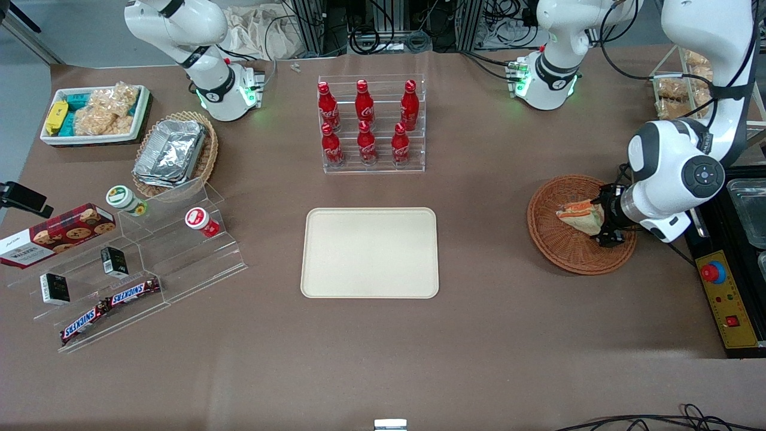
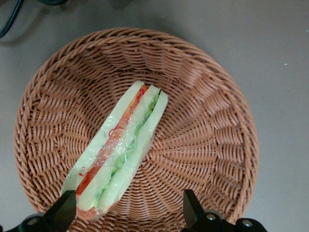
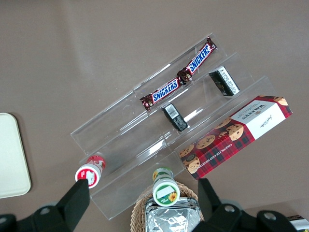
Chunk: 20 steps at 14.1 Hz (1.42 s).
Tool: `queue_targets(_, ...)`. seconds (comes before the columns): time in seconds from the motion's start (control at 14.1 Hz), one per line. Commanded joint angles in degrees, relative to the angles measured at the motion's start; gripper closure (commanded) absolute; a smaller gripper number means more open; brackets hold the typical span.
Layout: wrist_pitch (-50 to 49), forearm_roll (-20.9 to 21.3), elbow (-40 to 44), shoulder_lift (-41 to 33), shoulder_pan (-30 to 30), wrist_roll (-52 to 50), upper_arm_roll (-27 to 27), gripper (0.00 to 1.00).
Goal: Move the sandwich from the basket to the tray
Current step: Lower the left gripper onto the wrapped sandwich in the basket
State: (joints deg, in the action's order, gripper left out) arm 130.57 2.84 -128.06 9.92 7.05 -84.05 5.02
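The sandwich [image 2: 120,150], a wrapped wedge of pale bread with red and green filling, lies in the reddish-brown wicker basket [image 2: 212,125]. My left gripper [image 2: 128,212] hovers open just above the basket. One end of the sandwich sits between the fingers, close against one fingertip [image 2: 63,212], and the other fingertip [image 2: 193,210] stands well apart over bare wicker. In the front view the gripper [image 1: 605,218] is over the basket [image 1: 553,239], beside the sandwich [image 1: 579,215]. The cream tray [image 1: 370,252] lies at the table's middle, with nothing on it.
A clear rack of red bottles [image 1: 371,123] stands farther from the front camera than the tray. A control box with a red button [image 1: 713,272] lies beside the basket. An acrylic stand with candy bars [image 1: 111,302], a cookie box [image 1: 57,233] and a foil-filled basket [image 1: 173,152] lie toward the parked arm's end.
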Motion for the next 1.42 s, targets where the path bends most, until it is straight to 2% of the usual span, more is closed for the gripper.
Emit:
queue_targets(0.0, 0.66, 0.67, -3.33, -3.15, 0.42, -1.47, 0.26, 0.00)
queue_targets(0.35, 2.68, 0.67, -4.74, -3.24, 0.33, -1.56, -0.53, 0.00)
queue_targets(1.06, -0.49, 0.67, -4.65, -5.35, -0.19, -2.96, -0.45, 0.00)
queue_targets(1.35, 7.12, 0.76, -8.59, -4.12, -0.19, -2.96, -0.45, 0.00)
